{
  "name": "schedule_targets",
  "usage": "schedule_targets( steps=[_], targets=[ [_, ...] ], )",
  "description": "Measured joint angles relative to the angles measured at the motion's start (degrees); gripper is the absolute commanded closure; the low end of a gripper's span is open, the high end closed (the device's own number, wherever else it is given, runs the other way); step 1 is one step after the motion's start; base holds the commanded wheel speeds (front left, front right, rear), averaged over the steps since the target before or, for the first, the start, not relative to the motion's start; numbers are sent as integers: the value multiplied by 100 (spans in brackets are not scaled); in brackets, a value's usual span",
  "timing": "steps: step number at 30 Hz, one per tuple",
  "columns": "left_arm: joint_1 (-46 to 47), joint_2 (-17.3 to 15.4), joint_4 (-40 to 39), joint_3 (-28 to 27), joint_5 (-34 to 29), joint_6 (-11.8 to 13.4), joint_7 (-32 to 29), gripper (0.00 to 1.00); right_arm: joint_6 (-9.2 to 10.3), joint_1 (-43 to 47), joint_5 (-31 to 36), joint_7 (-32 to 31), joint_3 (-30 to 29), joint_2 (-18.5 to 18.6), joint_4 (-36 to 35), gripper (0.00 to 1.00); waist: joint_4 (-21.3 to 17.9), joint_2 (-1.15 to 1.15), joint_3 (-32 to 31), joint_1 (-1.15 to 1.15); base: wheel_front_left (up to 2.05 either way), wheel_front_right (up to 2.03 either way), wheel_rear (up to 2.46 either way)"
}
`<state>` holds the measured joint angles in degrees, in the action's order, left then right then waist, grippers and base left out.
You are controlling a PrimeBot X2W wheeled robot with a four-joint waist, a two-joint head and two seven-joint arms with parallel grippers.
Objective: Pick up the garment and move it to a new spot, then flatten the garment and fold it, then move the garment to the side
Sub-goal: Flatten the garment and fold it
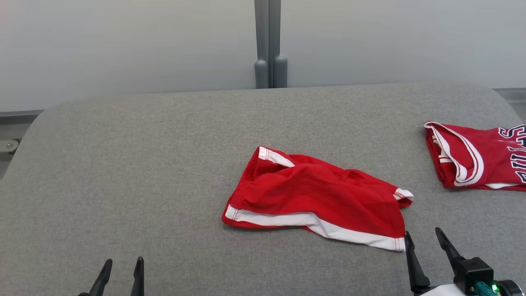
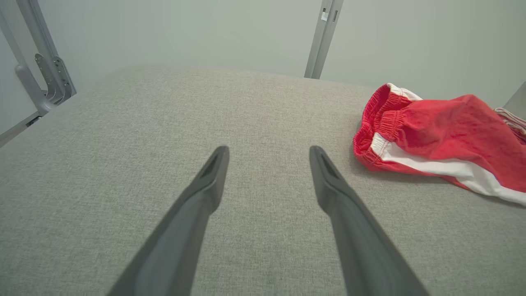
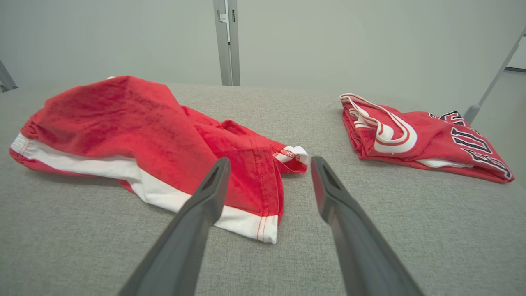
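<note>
The garment (image 1: 320,197) is a pair of red shorts with white side stripes, lying rumpled near the middle of the grey padded table (image 1: 164,164). It also lies at the right of the left wrist view (image 2: 444,139) and left of centre in the right wrist view (image 3: 156,144). My left gripper (image 1: 121,266) stands open at the lower left, well left of the shorts (image 2: 269,154). My right gripper (image 1: 423,235) is open just off the shorts' lower right corner (image 3: 269,164), holding nothing.
A folded red jersey (image 1: 481,158) with white trim and dark lettering lies at the table's right edge, also at the right of the right wrist view (image 3: 419,139). A grey post (image 1: 269,45) stands behind the table against a pale wall.
</note>
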<state>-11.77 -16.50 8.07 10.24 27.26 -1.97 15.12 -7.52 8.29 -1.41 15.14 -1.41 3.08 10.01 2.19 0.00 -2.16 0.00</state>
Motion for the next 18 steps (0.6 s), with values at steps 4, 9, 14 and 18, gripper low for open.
schedule_targets(
  steps=[4,9,14,18],
  targets=[
    [7,176,136,-210,-181,-244,0,0,0,1,5,0,-51,-1,109,0,75,0,-19,0,0,0,0],
    [30,321,233,-357,-300,-412,0,0,0,-7,10,0,-33,-4,157,0,68,0,-7,0,0,0,0],
    [61,387,280,-437,-422,-497,0,0,0,-42,4,0,7,-9,172,0,-1,0,21,0,0,0,0],
    [181,412,180,-288,-511,-516,1,0,1,-84,-247,-1,54,-8,526,0,-64,0,75,0,0,0,0]
  ],
)
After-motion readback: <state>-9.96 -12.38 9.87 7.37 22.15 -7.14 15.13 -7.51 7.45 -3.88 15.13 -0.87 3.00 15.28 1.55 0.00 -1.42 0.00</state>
